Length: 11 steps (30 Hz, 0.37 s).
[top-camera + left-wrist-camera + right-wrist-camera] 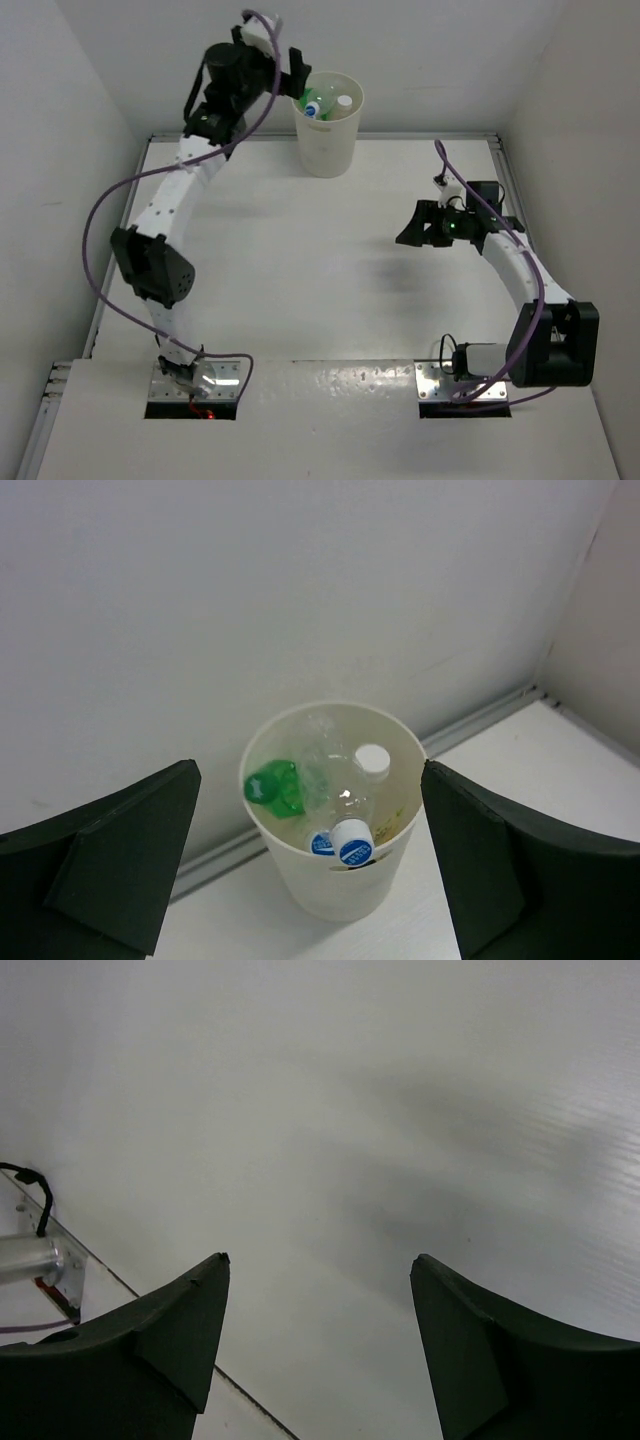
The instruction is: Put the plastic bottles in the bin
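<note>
The cream-white bin [326, 150] stands at the back of the table against the wall. Inside the bin [330, 885] lie several plastic bottles: a green one [272, 788] on the left, a clear one [340, 790] with a white and blue cap leaning on the near rim, a second blue-topped cap [322, 843] beside it, and a white cap [372, 760] further back. My left gripper [302, 78] hangs above and just left of the bin. This left gripper [310, 765] is wide open and holds nothing. My right gripper [410, 225] hovers open over bare table at the right, empty [321, 1257].
The white table [300, 270] is enclosed by white walls at the back and on both sides. A metal rail [480, 725] runs along the back wall behind the bin. The left arm's base plate with cable [30, 1260] shows at the left of the right wrist view.
</note>
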Available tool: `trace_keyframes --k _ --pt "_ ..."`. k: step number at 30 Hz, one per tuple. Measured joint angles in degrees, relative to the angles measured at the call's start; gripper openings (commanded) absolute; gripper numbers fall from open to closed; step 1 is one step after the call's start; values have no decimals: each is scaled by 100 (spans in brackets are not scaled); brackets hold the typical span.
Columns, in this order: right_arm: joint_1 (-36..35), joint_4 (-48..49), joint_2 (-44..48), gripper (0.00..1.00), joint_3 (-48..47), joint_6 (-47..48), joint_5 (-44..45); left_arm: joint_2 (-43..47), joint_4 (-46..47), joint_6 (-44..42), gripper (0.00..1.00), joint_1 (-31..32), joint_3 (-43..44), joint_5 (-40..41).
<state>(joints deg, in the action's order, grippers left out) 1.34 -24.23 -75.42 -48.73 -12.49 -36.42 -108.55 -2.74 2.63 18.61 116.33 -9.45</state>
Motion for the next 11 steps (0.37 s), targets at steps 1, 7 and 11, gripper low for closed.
trace_keyframes --k 1,7,11 --pt "0 7 35 73 0 0 2 267 -122 28 100 -33 61 -2" --pt "-9 48 249 84 -131 -42 247 2085 -767 -2 100 -387 -815 308" --pt "-4 15 240 85 -660 -7 516 3370 -1045 83 100 -651 -2863 374"
